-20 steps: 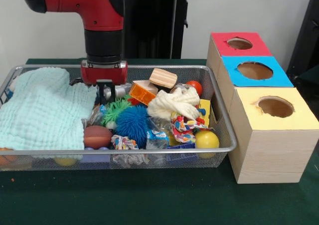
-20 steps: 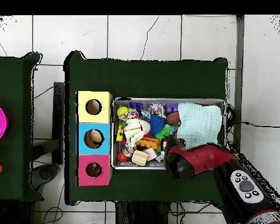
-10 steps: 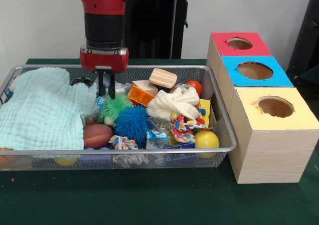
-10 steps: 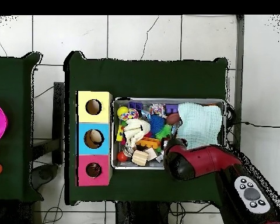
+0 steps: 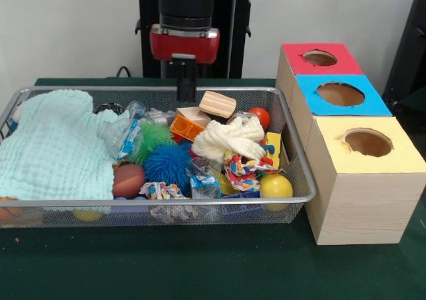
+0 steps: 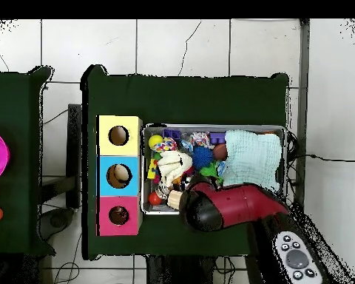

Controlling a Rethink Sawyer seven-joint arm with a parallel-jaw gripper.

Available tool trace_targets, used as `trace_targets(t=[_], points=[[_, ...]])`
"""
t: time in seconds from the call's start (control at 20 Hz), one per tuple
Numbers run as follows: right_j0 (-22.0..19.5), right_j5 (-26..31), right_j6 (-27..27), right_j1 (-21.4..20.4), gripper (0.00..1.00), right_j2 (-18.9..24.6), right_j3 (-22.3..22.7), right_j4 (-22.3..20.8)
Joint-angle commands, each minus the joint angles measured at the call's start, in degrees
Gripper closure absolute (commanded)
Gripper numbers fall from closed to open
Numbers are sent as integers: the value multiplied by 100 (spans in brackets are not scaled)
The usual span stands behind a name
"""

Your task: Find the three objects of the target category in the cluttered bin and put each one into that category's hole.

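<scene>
Bin (image 5: 296, 180) of clutter lies on the green table (image 5: 200, 267), with the gripper (image 5: 186, 90) hanging above its far rim, over the orange block (image 5: 191, 122) and wooden block (image 5: 217, 104); its dark fingers look pressed together with nothing between them, though the view is too poor to be sure; below lie a white rope toy (image 5: 231, 137), a blue spiky ball (image 5: 168, 165), a green spiky ball (image 5: 152, 138) and a pale towel (image 5: 53, 147); beside the bin stand the red box (image 5: 318, 57), blue box (image 5: 341, 94) and yellow box (image 5: 366, 144), each with a hole.
</scene>
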Motion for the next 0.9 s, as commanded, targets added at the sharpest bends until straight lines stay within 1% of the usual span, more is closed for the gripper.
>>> trace_targets(t=[0.05,0.3,0.45,0.55,0.65,0.75,0.9], points=[[603,-155,1256,136,100,-411,293,462],[976,-558,1383,364,100,-744,251,707],[973,-656,1206,452,100,-842,190,763],[768,-627,909,419,100,-750,217,754],[442,-540,584,311,100,-536,323,721],[71,-387,262,161,100,-240,468,709],[-452,-6,-190,-139,100,219,668,786]])
